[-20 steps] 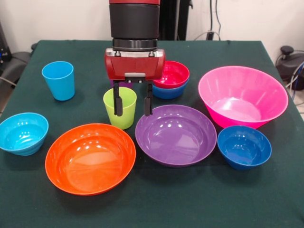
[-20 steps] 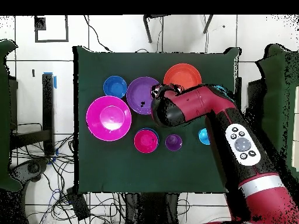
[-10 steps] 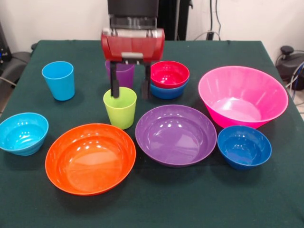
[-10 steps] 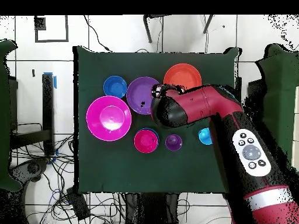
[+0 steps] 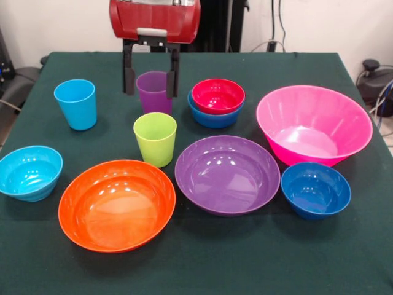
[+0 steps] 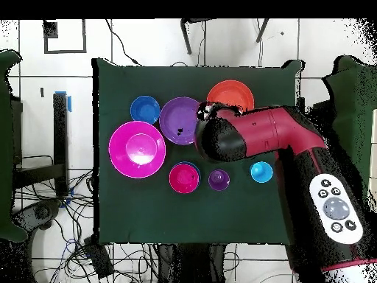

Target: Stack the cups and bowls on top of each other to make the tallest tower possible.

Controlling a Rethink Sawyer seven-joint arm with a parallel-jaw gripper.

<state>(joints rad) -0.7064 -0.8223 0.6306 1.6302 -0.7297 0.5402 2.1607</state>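
The red arm has lifted high, its head up at the top of the front view, and the gripper hangs with its two dark fingers spread wide and holding nothing. The lime green cup stands upright on the green table, well below those fingertips and a touch to their right; a second ago one finger showed in front of it and the other to its right, half a second ago they were just clearing it. Taking that cup as the mark: the light blue cup is off to its left, the purple cup just behind it between the raised fingers as seen from the front, and the red bowl nested in a blue bowl sits behind to its right. Nothing on the table has shifted.
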